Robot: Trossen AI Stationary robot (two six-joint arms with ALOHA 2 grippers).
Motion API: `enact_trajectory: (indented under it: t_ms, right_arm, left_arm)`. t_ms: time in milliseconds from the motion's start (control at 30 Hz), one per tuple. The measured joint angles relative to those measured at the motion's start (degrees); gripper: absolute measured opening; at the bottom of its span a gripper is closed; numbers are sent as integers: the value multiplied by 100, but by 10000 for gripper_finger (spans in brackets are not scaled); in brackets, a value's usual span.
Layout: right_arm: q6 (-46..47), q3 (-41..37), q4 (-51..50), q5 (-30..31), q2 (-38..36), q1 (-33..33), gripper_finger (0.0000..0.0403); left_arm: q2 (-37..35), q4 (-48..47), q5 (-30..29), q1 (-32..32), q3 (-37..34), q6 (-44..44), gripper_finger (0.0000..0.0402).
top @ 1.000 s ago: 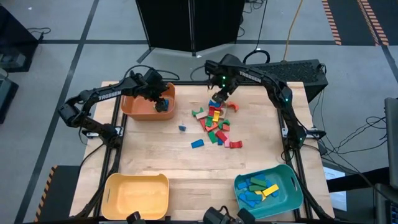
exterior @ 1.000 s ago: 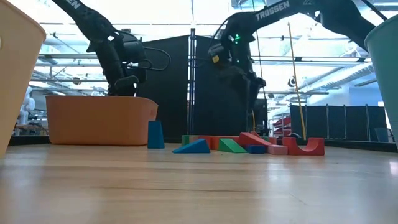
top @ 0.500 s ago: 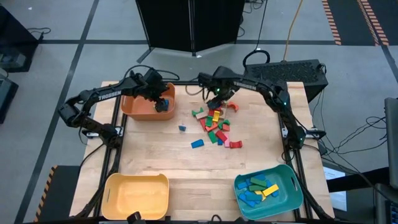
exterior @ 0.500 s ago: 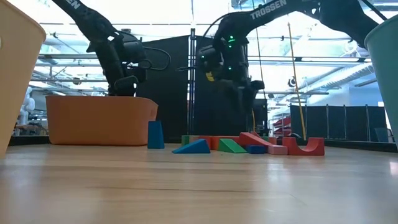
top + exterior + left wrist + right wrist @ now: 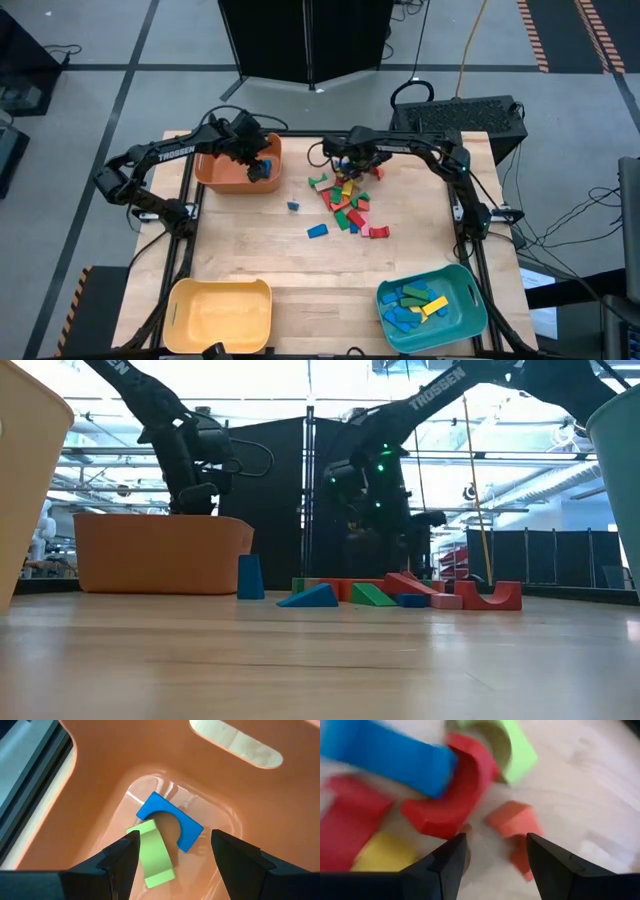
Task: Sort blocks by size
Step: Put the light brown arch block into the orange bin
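Several painted blocks (image 5: 345, 200) lie in a loose pile at the table's far middle. My right gripper (image 5: 345, 166) hangs open just above the pile's far end. In the right wrist view it (image 5: 496, 842) stands over a small red block (image 5: 517, 822), beside a red arch (image 5: 455, 795), a blue bar (image 5: 385, 752) and a green arch (image 5: 512, 745). My left gripper (image 5: 258, 160) hangs open and empty inside the orange bin (image 5: 215, 172). Below it (image 5: 173, 840) a blue arch (image 5: 170, 817) and a green arch (image 5: 152, 852) lie on the bin's floor.
A teal bin (image 5: 432, 305) with several blue and yellow blocks stands at the near right, and a yellow bin (image 5: 220, 315) at the near left. A small blue block (image 5: 293, 206) and a blue wedge (image 5: 318, 231) lie apart from the pile, toward the left.
My right gripper has gone down toward the far end of the block pile, and its arm has swung lower over the table. My left gripper has stayed in the orange bin.
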Motion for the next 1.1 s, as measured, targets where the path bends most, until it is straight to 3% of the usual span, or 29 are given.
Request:
enact_trajectory:
  t_ms: [233, 533, 1100]
  right_arm:
    - [926, -716, 774, 366, -659, -14, 196]
    - [1810, -1703, 1804, 329, -1067, 43, 196]
    - [1820, -1927, 2046, 306, -980, 588, 192]
  left_arm:
    - [-1, 20, 4, -40, 0, 7, 247]
    - [-2, 124, 4, -45, 0, 15, 247]
    - [-2, 180, 4, -45, 0, 31, 247]
